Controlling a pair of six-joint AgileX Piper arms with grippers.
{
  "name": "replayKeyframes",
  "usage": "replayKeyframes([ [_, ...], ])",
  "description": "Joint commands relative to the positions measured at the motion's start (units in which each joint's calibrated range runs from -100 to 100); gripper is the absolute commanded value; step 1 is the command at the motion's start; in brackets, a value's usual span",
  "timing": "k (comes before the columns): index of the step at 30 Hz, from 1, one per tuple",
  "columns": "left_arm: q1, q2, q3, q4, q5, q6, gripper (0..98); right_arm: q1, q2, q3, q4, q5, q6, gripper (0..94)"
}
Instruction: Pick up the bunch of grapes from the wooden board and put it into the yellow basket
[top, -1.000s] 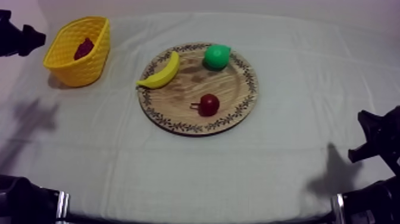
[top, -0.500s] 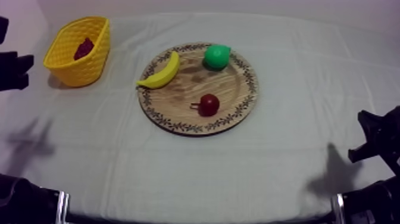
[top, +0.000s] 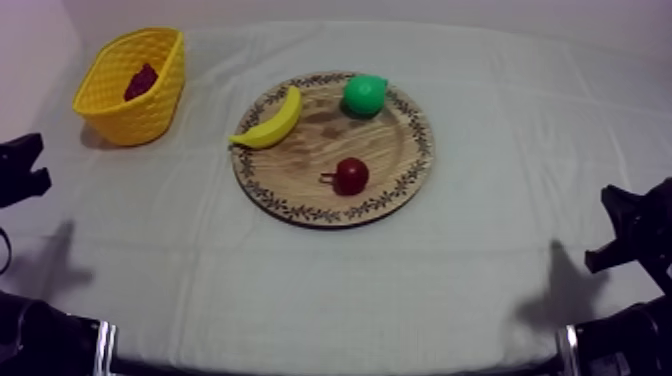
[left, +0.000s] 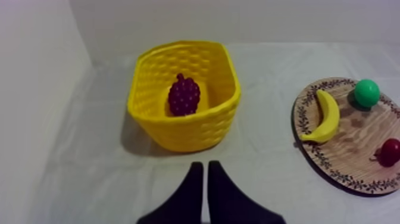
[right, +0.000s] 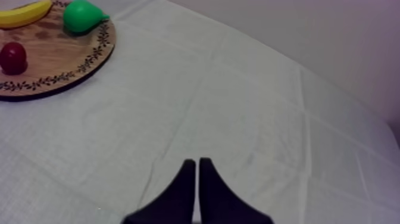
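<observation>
The bunch of grapes (left: 183, 95) lies inside the yellow basket (left: 178, 128), on its floor, dark purple against the yellow weave. It is off the round wooden board (top: 300, 165). The basket stands upright on the grey-white cloth (top: 400, 290), well apart from the board, out beyond the board's edge on my left arm's side.

Three toy fruits lie on the board. The banana (top: 270, 120) lies along the board's edge nearest the basket, with one tip reaching over the patterned rim. The pear (top: 364, 95), bright green, sits at the board's far edge, just inside the rim. The small red fruit (top: 351, 175) rests near the board's middle, apart from the other two, its short stem pointing toward the basket side.

The left gripper (left: 204, 165) is clenched on nothing: its two black fingers lie together as a narrow wedge. It hangs over bare cloth, with the basket between it and the far wall and the board off to one side. From above it sits at the table's edge, well away from the board. The right gripper (right: 197, 161) is likewise closed and empty, its fingers pressed together over bare cloth. It is well apart from the board on the side opposite the basket.
</observation>
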Motion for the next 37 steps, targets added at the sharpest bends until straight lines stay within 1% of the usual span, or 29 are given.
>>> replayKeyframes([
  [1,-0.1,-2.6,1.8,-0.5,1.0,2.2,0.3,0.0,0.0,0.0,0.0,0.0,0.0,0.3],
  [3,-0.2,-4.6,3.4,-0.73,1.7,2.5,0.1,0.0,0.0,0.0,0.0,0.0,0.0,0.3],
  [6,-0.1,-7.3,5.6,-0.7,3.4,1.7,0.1,0.0,0.0,0.0,0.0,0.0,0.0,0.3],
  [8,0.1,-8.7,6.8,-0.75,4.0,2.0,0.0,0.0,0.0,0.0,0.0,0.0,0.0,0.3],
  [12,0.2,-11.1,9.8,-0.87,4.1,5.0,0.0,0.0,0.0,0.0,0.0,0.0,0.0,0.3],
  [14,0.4,-12.2,12.2,-0.93,3.1,6.0,0.0,0.0,0.0,0.0,0.0,0.0,0.0,0.3],
  [17,0.9,-13.9,14.3,-0.82,1.7,5.5,0.1,0.0,0.0,0.0,0.0,0.0,0.0,0.3],
  [23,0.8,-18.1,16.1,-0.89,0.9,4.4,0.1,0.0,0.0,0.0,0.0,0.0,0.0,0.3],
  [30,0.8,-20.0,17.2,-1.66,0.4,6.1,0.1,0.0,0.0,0.0,0.0,0.0,0.0,0.3],
  [32,0.8,-20.0,18.2,-1.88,-1.7,7.5,0.1,0.0,0.0,0.0,0.0,0.0,0.0,0.3],
  [35,0.8,-20.1,20.1,-2.05,-7.2,10.0,0.1,0.0,0.0,0.0,0.0,0.0,0.0,0.3],
  [37,0.8,-20.1,20.7,-2.11,-9.0,11.3,0.1,0.0,0.0,0.0,0.0,0.0,0.0,0.3],
])
